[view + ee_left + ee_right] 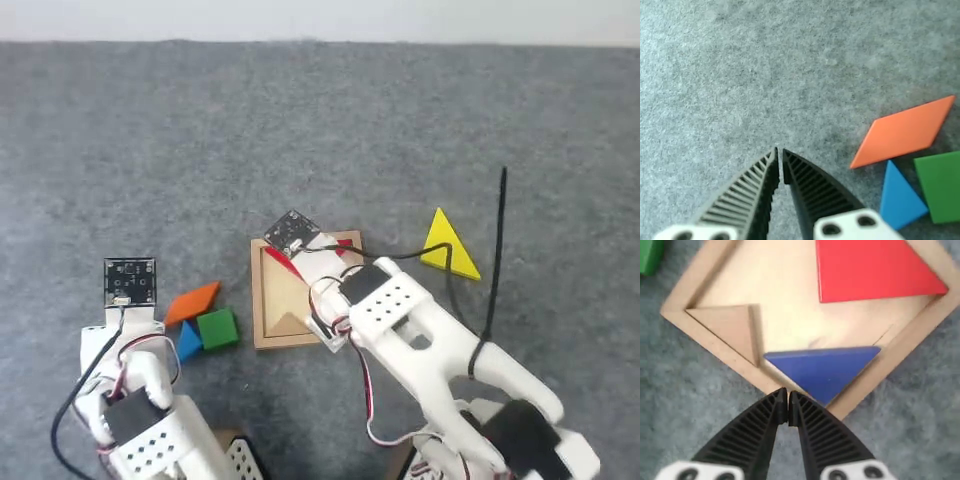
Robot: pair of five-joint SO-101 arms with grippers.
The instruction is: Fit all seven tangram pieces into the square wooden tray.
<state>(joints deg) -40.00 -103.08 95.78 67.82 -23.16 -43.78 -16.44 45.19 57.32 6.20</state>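
right wrist view, right pincer (788, 393): closed, empty.
blue triangle (825, 371): just ahead; likely light, stiff, slick; pinch its edges.
left pincer (780, 152): closed, empty.

red triangle (870, 267), orange parallelogram (903, 131), green square (940, 185), yellow triangle (445, 245)

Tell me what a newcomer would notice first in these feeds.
The square wooden tray at mid-table, holding a red triangle, a dark blue triangle and a plain wooden triangle, with the shut right gripper at its edge. Then the yellow triangle lying alone right of the tray, and the orange parallelogram, green square and light blue triangle clustered on its left.
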